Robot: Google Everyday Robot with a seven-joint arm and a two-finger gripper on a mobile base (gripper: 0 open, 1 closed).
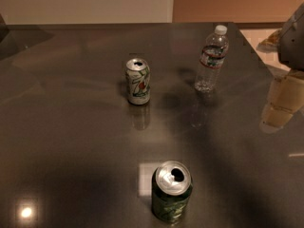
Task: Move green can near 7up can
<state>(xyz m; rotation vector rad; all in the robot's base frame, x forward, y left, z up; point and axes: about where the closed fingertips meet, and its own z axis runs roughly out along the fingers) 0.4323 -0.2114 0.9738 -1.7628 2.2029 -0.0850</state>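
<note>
The gripper [294, 39] shows as a grey shape with tan fingers at the right edge, above the table [71, 127]; it is open. A water bottle [210, 61] stands nearest on its left, with the 7up can [138, 81] farther left. The green can [171, 192] stands upright far below-left of it, well apart from both.

Glossy table [71, 127]; metal green can [171, 194], 7up can [138, 82]; plastic btl [210, 61]; matt hand [293, 37], right edge.
</note>
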